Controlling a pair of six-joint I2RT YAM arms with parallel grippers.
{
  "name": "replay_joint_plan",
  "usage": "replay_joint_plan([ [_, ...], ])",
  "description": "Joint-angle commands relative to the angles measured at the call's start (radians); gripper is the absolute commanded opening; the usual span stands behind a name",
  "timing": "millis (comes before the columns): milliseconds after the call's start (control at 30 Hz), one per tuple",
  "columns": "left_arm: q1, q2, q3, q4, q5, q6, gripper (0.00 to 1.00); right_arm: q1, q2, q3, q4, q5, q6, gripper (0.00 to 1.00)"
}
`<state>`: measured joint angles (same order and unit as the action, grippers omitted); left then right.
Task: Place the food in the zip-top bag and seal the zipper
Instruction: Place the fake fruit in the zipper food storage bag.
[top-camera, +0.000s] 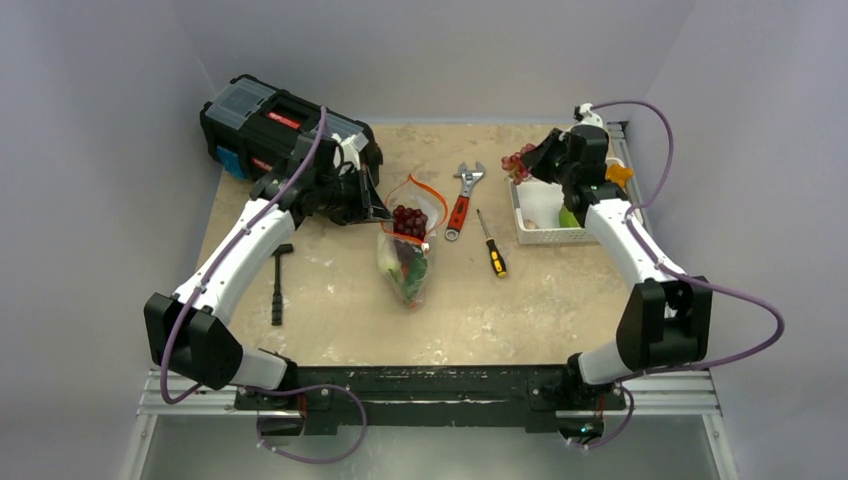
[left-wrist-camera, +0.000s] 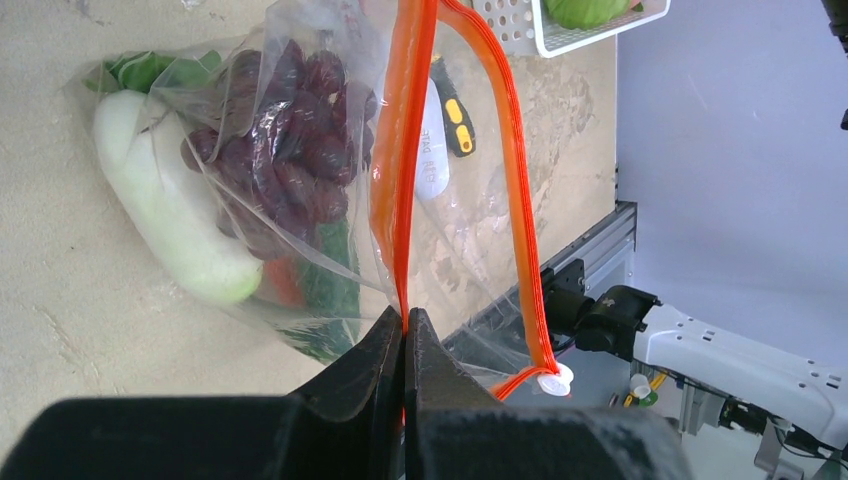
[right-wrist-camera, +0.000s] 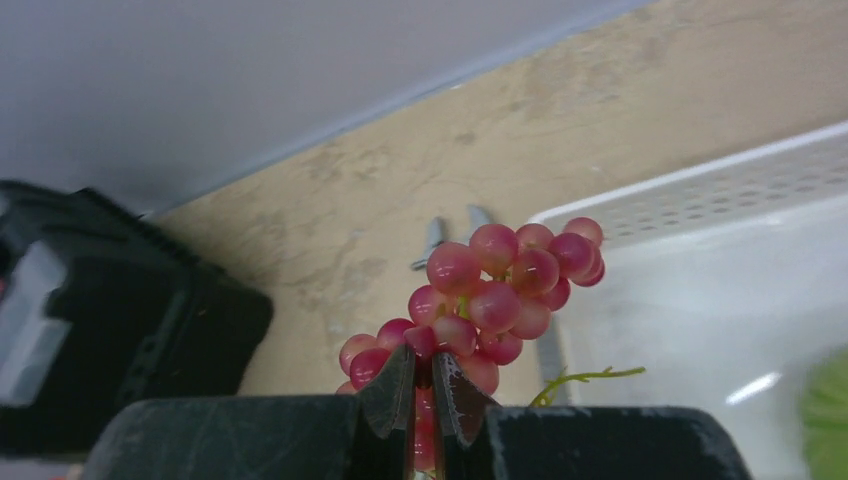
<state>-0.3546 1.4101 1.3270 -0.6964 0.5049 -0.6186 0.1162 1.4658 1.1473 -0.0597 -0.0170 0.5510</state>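
My right claw (right-wrist-camera: 425, 362) was pinched shut on pink grape bunch (right-wrist-camera: 500, 290), upper right; left claw (left-wrist-camera: 405, 335) clamped zipper (left-wrist-camera: 398, 150). Best was lifting clear of basket (right-wrist-camera: 700, 185), dropping mid-mouth.

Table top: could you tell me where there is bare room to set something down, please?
Bare: the table's near strip, and between hammer and bag. Crowded: bag, wrench, screwdriver and basket sit close.
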Motion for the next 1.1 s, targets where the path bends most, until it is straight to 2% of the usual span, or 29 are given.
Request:
replay_joint_plan([
  [0, 0.006, -0.008, 0.009, 0.039, 0.029, -0.010, 0.00, 0.013, 0.014, 0.106, 0.086, -0.403, 0.055, 0.00],
  [167, 0.006, -0.009, 0.009, 0.039, 0.023, -0.010, 0.00, 0.059, -0.014, 0.114, 0.147, -0.619, 0.117, 0.00],
  [467, 0.006, 0.003, 0.008, 0.039, 0.030, -0.012, 0.00, 0.259, -0.086, 0.124, 0.100, -0.803, 0.078, 0.00],
  [567, 0.006, 0.006, 0.008, 0.039, 0.030, -0.013, 0.00, 0.314, -0.106, 0.141, 0.040, -0.817, 0.031, 0.00],
  [767, 0.006, 0.001, 0.006, 0.038, 0.023, -0.010, 0.00, 0.329, -0.120, 0.155, -0.049, -0.797, 0.064, 0.00],
  [1067, 0.006, -0.003, 0.008, 0.042, 0.027, -0.010, 0.00, 0.332, 0.007, 0.250, -0.338, -0.825, 0.076, 0.00],
])
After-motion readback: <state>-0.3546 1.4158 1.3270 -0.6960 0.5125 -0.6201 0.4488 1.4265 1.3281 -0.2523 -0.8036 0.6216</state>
